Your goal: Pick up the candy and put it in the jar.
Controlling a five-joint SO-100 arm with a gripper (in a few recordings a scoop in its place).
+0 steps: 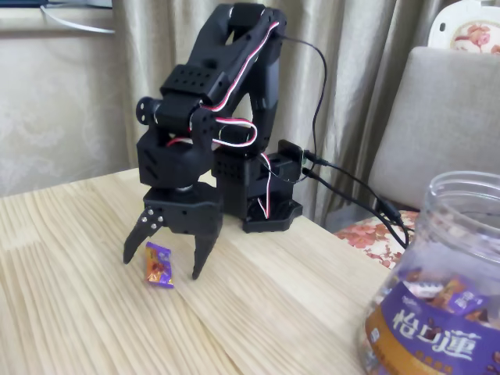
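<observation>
The candy point(158, 266) lies flat on the wooden table point(70, 312), left of centre in the frame, between my spread fingertips. My gripper point(166, 266) is released, jaws wide, straddling it. I judge it light, with a slick, crinkly wrapper, best pinched across the firm middle, not the crimped ends. The jar point(441, 289) stands at lower right.

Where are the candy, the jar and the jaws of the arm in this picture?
candy point(158, 265): fixed view, middle of its wrapper.
jar point(437, 332): fixed view, on its purple label.
gripper point(163, 266): fixed view, midway between the fingertips; jaws spread open.
</observation>
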